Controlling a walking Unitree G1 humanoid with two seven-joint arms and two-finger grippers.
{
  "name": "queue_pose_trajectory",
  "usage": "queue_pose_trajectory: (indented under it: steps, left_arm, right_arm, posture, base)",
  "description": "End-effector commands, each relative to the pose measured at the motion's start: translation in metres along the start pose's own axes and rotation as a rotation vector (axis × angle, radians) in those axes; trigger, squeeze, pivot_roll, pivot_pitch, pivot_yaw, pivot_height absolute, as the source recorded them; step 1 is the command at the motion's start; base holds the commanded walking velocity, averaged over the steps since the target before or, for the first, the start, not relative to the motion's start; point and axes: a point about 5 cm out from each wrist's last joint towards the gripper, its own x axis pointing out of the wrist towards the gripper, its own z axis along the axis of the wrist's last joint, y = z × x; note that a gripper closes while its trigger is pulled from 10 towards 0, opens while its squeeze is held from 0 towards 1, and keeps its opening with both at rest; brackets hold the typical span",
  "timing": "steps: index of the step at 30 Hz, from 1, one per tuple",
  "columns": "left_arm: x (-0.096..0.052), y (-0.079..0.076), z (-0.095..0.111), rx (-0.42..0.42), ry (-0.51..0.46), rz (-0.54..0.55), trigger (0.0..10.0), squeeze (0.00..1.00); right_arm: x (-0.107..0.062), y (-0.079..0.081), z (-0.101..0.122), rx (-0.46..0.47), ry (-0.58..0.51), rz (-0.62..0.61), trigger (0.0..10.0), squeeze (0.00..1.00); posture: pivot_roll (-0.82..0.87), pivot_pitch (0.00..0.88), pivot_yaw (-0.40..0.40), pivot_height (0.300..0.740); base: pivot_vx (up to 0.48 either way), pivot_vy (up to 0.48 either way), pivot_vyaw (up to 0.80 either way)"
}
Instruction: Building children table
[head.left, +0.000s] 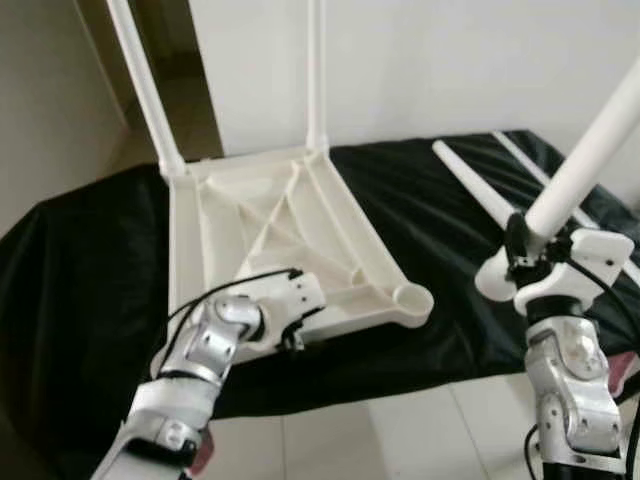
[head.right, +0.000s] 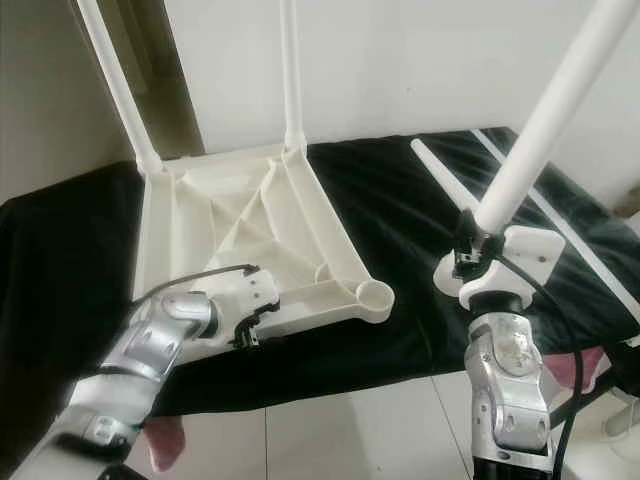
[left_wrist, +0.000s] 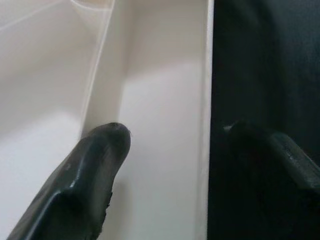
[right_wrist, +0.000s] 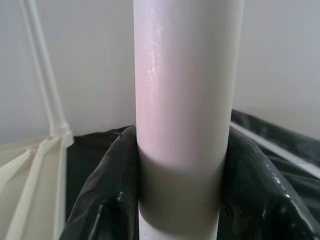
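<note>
Your right tool (head.right: 478, 245) is clamped on a white leg (head.right: 545, 125), its long axis tilted up and away. The empty corner socket (head.right: 375, 293) lies to its left, nearest this arm. Your left tool (head.left: 296, 322) straddles the upturned tabletop (head.left: 270, 225) rim, fingers apart.

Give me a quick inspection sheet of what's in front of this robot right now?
Surface: black cloth over a low platform.
Job's things: upturned white tabletop with two legs screwed in at its far corners; near corner socket empty; spare leg lying on the cloth.
Clutter: long thin white strip on the cloth's right side; something pink by the platform's near edge.
Grippers: left gripper straddles the tabletop's near rim; right gripper clamps a white leg, tilted.
Cables: black wires along both wrists.
Surroundings: white wall, tiled floor.
</note>
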Motion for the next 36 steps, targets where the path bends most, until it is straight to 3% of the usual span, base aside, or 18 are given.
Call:
queue_pose_trajectory:
  steps: [1, 3, 5, 11, 14, 20, 30, 36]
  left_arm:
    - [0.004, -0.011, 0.009, -0.01, -0.074, -0.042, 10.0, 0.0]
    - [0.004, -0.023, 0.027, -0.031, -0.2, -0.118, 10.0, 0.0]
    - [0.003, -0.027, 0.036, -0.054, -0.265, -0.15, 10.0, 0.0]
    - [0.009, -0.028, 0.057, -0.13, -0.38, -0.067, 10.0, 0.0]
    - [0.009, -0.022, 0.061, -0.146, -0.402, 0.034, 10.0, 0.0]
    - [0.004, -0.014, 0.057, -0.139, -0.408, 0.135, 10.0, 0.0]
    - [0.003, -0.014, 0.057, -0.202, -0.414, 0.143, 10.0, 0.0]
    - [0.004, -0.012, 0.057, -0.198, -0.418, 0.165, 10.0, 0.0]
  right_arm:
    - [0.003, 0.008, -0.001, 0.016, -0.002, 0.037, 10.0, 0.0]
    - [0.004, 0.015, -0.005, 0.019, 0.02, 0.068, 10.0, 0.0]
    - [0.005, 0.019, -0.008, 0.009, 0.041, 0.086, 10.0, 0.0]
    - [0.009, 0.032, -0.007, 0.038, 0.048, 0.135, 10.0, 0.0]
    - [0.01, 0.037, -0.008, 0.018, 0.04, 0.177, 10.0, 0.0]
    - [0.001, 0.039, -0.016, 0.041, 0.062, 0.216, 10.0, 0.0]
    - [-0.013, 0.047, -0.029, 0.064, 0.118, 0.252, 10.0, 0.0]
    - [-0.023, 0.049, -0.041, 0.064, 0.155, 0.276, 10.0, 0.0]
  posture:
    - [0.02, 0.0, 0.017, 0.74]
    - [0.03, 0.0, 0.011, 0.74]
    - [0.03, 0.0, 0.011, 0.74]
    - [0.03, 0.0, 0.007, 0.74]
    - [0.04, 0.0, -0.001, 0.74]
    - [0.05, 0.0, -0.004, 0.74]
    - [0.05, 0.0, -0.008, 0.74]
    - [0.04, 0.0, -0.009, 0.74]
  base:
    - [0.0, 0.0, 0.0]
    - [0.0, 0.0, 0.0]
    - [0.0, 0.0, 0.0]
    - [0.0, 0.0, 0.0]
    - [0.0, 0.0, 0.0]
    - [0.0, 0.0, 0.0]
    - [0.0, 0.0, 0.0]
    - [0.0, 0.0, 0.0]
